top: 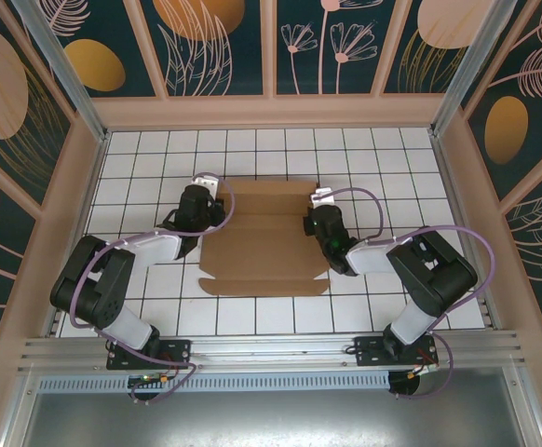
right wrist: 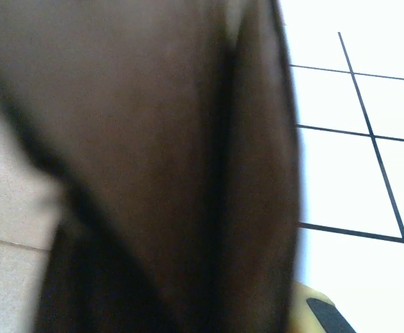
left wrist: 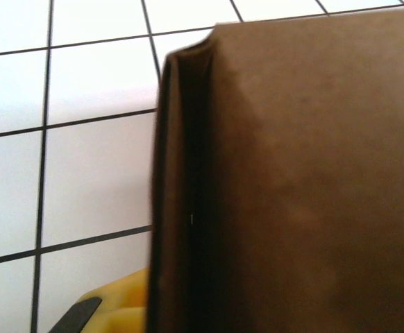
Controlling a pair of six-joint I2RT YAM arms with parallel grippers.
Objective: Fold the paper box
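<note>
Lying flat at the middle of the white tiled table (top: 141,307), the paper box (top: 264,244) has a gripper at each side edge. The left gripper (top: 210,200) sits at its left edge, a raised left flap (left wrist: 285,180) beside one yellow finger (left wrist: 119,305); whether those fingers are clamped I cannot tell. The right gripper (top: 316,216) is closed, apparently pinching the right flap (right wrist: 174,152), though that view is blurred.

On the table (top: 159,307), paper box (top: 264,237) lies between left claw (top: 218,199) and right claw (top: 311,210).
</note>
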